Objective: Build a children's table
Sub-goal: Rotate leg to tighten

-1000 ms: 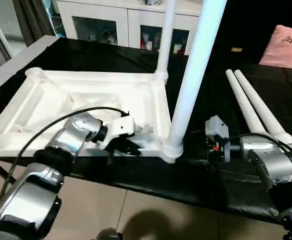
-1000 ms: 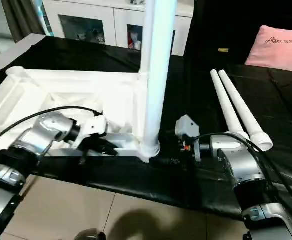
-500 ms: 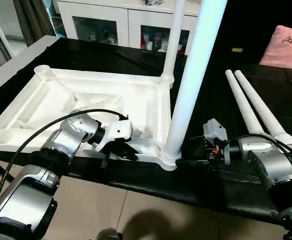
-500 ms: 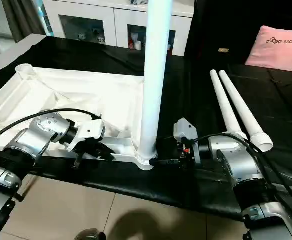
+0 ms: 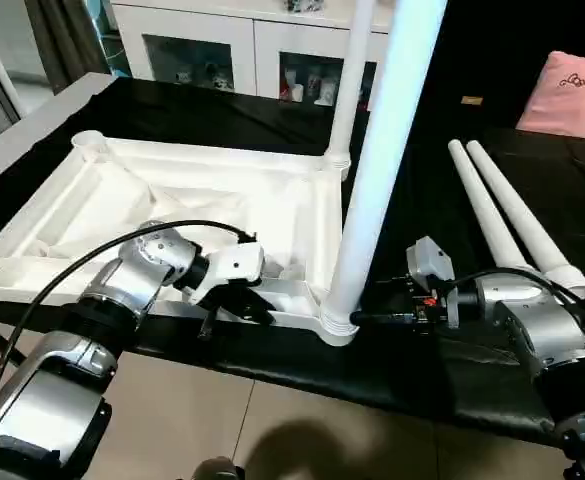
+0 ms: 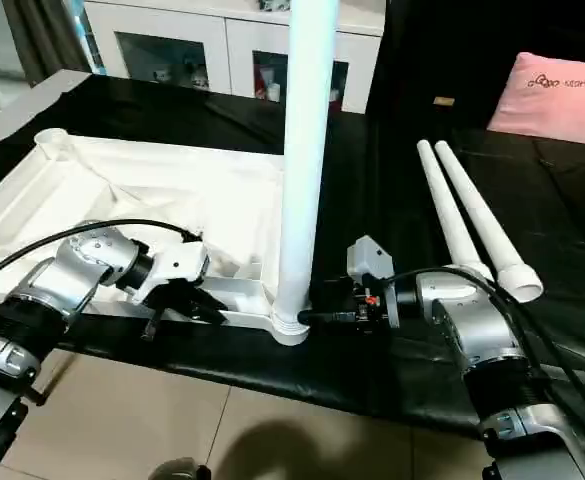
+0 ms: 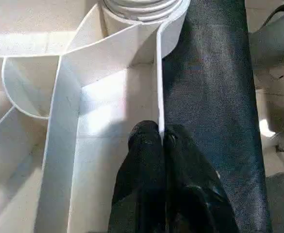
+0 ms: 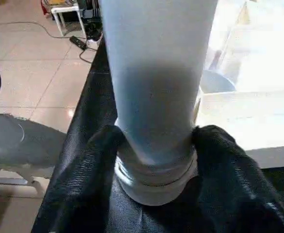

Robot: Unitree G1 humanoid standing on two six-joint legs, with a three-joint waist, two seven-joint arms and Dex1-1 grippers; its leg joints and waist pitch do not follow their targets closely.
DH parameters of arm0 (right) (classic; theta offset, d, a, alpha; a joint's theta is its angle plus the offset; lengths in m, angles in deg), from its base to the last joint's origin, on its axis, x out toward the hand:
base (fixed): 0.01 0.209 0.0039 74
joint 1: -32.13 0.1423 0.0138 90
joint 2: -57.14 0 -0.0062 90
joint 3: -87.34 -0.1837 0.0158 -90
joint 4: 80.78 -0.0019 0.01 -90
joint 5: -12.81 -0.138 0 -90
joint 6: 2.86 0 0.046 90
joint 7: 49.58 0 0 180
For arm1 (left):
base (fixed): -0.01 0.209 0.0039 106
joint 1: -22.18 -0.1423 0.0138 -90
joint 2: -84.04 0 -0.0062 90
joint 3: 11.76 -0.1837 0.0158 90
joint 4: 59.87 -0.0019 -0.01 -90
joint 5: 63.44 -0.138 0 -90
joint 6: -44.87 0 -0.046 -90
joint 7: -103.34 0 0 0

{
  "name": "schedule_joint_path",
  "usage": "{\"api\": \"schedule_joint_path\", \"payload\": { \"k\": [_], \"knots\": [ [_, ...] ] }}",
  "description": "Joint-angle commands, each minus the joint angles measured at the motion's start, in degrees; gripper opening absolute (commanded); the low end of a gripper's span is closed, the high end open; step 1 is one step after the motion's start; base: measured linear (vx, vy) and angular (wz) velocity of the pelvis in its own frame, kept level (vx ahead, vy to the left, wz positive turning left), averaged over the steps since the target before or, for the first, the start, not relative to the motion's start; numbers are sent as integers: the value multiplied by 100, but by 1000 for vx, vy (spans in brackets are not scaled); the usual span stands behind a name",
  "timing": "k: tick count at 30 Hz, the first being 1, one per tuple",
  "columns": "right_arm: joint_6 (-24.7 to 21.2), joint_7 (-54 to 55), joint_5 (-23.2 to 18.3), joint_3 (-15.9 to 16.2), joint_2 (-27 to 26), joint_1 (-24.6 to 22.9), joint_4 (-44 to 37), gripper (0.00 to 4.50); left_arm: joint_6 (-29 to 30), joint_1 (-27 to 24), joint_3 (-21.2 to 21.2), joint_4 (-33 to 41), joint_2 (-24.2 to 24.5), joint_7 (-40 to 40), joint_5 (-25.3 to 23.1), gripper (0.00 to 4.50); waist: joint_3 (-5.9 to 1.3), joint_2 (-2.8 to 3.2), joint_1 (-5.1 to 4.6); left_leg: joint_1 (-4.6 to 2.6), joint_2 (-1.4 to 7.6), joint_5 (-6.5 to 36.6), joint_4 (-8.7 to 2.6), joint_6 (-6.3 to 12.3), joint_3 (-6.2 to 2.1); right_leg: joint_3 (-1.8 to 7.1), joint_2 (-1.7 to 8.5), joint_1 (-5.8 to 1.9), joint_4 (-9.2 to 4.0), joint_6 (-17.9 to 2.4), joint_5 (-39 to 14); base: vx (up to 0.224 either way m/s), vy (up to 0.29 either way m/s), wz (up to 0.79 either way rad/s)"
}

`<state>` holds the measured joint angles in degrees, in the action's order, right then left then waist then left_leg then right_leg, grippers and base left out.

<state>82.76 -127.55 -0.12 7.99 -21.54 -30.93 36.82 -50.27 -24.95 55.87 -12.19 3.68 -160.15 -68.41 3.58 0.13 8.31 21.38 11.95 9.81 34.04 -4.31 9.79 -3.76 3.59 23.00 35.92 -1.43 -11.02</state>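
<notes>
While the right gripper (image 8: pixel 156 145) clamps both fingers around the base of the near upright leg (image 5: pixel 377 170), the left gripper (image 7: pixel 161 141) pinches the tabletop (image 5: pixel 172 200) rim at its 9 o'clock. The leg's long axis is vertical, seated in the near corner socket (image 5: pixel 337 325). Two spare legs (image 5: pixel 512 215) lie at the right arm's 1 o'clock, nearer that arm.

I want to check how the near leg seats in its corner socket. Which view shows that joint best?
The right wrist view: the near leg sits close up, its ringed base between the right gripper fingers. The eye views show the leg standing at the tabletop corner from afar; the left wrist view shows a sliver of its base.
</notes>
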Motion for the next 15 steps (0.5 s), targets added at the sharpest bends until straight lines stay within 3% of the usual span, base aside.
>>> {"api": "schedule_joint_path", "payload": {
  "k": [1,5,15],
  "knots": [
    [-43,-83,61,178,-37,-18,-8,290,-44,-35,-132,178,-90,-85,-46,0,-451,35,-12,-82,156,1110,-361,173,-21,254,435,-318,-410,-1362,-670,0,0,0],
    [215,63,256,255,-42,-50,7,323,-40,-39,-134,174,-100,-77,-52,0,-453,34,-7,-79,149,1074,-354,182,-17,253,437,-315,-402,-1374,-571,0,0,0],
    [138,106,203,215,-184,-1,110,323,-31,-61,-147,178,-103,-94,-61,0,-454,46,-10,-91,158,1142,-364,168,-20,254,433,-315,-402,-1395,-571,0,0,0]
  ]
}}
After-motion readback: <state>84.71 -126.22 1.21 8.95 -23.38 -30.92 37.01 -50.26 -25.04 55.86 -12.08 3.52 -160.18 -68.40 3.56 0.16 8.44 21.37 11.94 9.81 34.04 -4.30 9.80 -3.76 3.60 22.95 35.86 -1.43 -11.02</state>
